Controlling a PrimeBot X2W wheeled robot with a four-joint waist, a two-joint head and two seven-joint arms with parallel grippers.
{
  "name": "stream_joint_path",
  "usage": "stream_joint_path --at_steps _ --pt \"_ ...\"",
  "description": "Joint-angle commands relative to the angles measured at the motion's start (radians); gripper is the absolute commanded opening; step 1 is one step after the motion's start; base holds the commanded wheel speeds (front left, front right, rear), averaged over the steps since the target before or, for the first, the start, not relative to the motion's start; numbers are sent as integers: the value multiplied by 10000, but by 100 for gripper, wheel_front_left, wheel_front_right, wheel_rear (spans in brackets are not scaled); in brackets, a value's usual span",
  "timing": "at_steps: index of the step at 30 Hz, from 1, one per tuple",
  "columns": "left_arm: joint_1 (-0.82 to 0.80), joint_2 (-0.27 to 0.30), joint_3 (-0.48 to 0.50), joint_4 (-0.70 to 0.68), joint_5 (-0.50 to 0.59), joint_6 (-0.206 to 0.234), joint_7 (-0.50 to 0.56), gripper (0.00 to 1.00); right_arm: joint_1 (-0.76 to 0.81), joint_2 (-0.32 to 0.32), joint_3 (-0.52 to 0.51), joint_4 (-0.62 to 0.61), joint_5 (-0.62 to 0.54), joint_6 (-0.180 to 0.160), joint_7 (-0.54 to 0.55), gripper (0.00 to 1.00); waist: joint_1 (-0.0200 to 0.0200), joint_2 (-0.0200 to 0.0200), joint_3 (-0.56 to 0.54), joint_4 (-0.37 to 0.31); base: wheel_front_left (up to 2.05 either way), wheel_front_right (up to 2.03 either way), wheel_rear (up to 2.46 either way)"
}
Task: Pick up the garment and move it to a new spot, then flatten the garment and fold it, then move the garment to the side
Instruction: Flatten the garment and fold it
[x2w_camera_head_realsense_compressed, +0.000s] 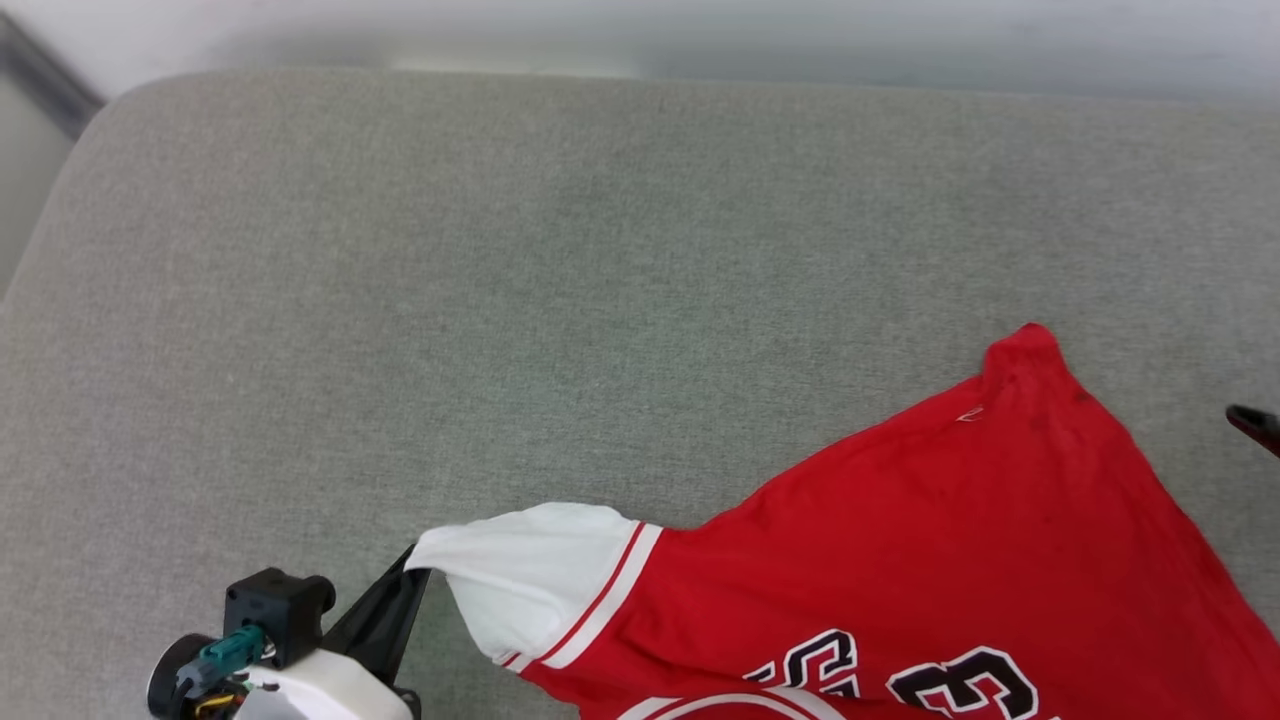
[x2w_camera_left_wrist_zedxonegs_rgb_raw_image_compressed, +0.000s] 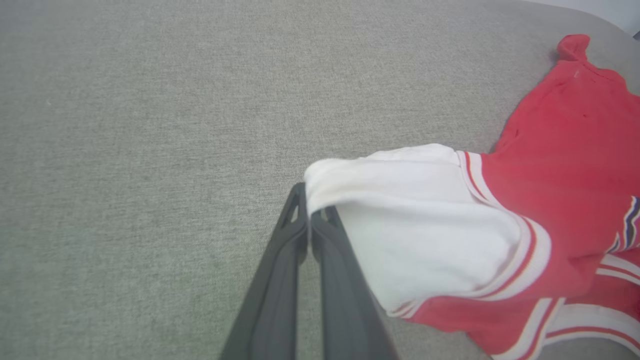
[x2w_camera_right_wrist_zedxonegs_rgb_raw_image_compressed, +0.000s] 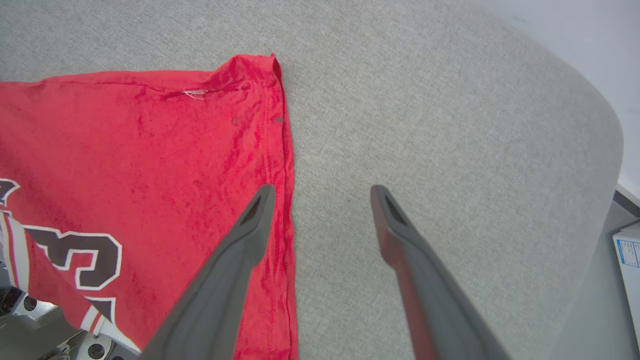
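Note:
The garment (x2w_camera_head_realsense_compressed: 950, 520) is a red jersey with white sleeves and black white-outlined numerals, lying at the near right of the grey surface. My left gripper (x2w_camera_head_realsense_compressed: 415, 570) is shut on the cuff edge of its white sleeve (x2w_camera_left_wrist_zedxonegs_rgb_raw_image_compressed: 415, 220), pulled out to the left; the closed tips (x2w_camera_left_wrist_zedxonegs_rgb_raw_image_compressed: 309, 212) pinch the cuff corner. My right gripper (x2w_camera_right_wrist_zedxonegs_rgb_raw_image_compressed: 322, 192) is open just above the garment's red side edge (x2w_camera_right_wrist_zedxonegs_rgb_raw_image_compressed: 150, 150), one finger over the cloth and the other over bare surface, with nothing between them. One dark fingertip (x2w_camera_head_realsense_compressed: 1255, 425) of it shows at the right edge of the head view.
The grey fabric surface (x2w_camera_head_realsense_compressed: 500, 300) stretches wide to the left and back of the garment, with rounded corners and a pale wall behind. A white box with a blue label (x2w_camera_right_wrist_zedxonegs_rgb_raw_image_compressed: 627, 265) stands beyond the surface's right edge.

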Motion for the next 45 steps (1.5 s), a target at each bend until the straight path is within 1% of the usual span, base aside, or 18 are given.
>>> stream_joint_path --at_steps 1,7,10,14,18,20,22,24,25,26,27,33,34,38,39,40,45 --pt "-247 -113 -45 -24 121 -49 43 0 -656 270 283 -32 -282 -5 402 100 1 0 329 249 0 0 0" --pt "-886 -450 -170 5 404 -235 176 0 -2724 1378 1625 673 -1122 -4 1553 100 1 0 926 625 0 0 0" --pt "-1115 -557 -205 42 521 -273 189 0 -3531 1895 2382 1332 -1577 -5 1825 100 1 0 1206 733 0 0 0" --pt "-1313 -714 -221 73 624 -305 160 0 -4339 2403 3222 2280 -2008 -4 1866 100 1 0 1525 835 0 0 0" --pt "-1474 -817 -249 120 700 -354 146 0 -4785 2717 3909 3237 -2090 -4 1585 100 1 0 1775 952 0 0 0" --pt "-1546 -871 -268 168 703 -377 143 0 -4724 2820 4338 3657 -2009 -4 1488 100 1 0 1815 991 0 0 0" --pt "-1580 -919 -287 232 689 -413 142 0 -4569 2702 4945 3842 -1836 15 1631 100 1 0 1817 1022 0 0 0" --pt "-1562 -942 -277 309 657 -405 129 0 -4499 2570 5347 3934 -1647 13 1546 100 1 0 1760 1000 0 0 0" --pt "-1515 -931 -273 341 634 -392 125 0 -4540 2531 5453 3935 -1579 13 1381 56 1 0 1711 962 0 0 0" --pt "-1465 -920 -279 367 618 -387 124 0 -4629 2509 5473 3969 -1493 13 1153 4 1 0 1649 922 0 0 0" --pt "-1416 -917 -293 389 621 -405 120 0 -4693 2487 5513 4017 -1399 13 993 0 1 0 1560 884 0 0 0" --pt "-1523 -645 -248 347 767 -372 158 0 -5234 2411 5410 4040 -1129 -7 -646 0 1 0 766 664 0 0 0" --pt "-1850 -353 -181 138 975 -336 300 0 -5289 2359 5266 3889 -920 -5 -1633 0 1 0 125 521 0 0 0" --pt "-2475 -105 67 -82 1127 -450 475 0 -5391 2295 5014 3637 -893 -7 -2352 0 1 0 -301 353 0 0 0" --pt "-2475 -105 67 -82 1127 -450 475 0 -5391 2295 5014 3637 -893 -7 -2352 0 1 0 -301 353 0 0 0" --pt "-2709 -56 117 -113 1174 -532 532 0 -5450 2310 4894 3598 -940 -7 -2581 0 1 0 -364 307 0 0 0" --pt "-4026 -102 490 -347 1335 -786 886 0 -5774 2569 4210 3530 -1392 -7 -3355 0 1 0 -396 48 0 0 0"
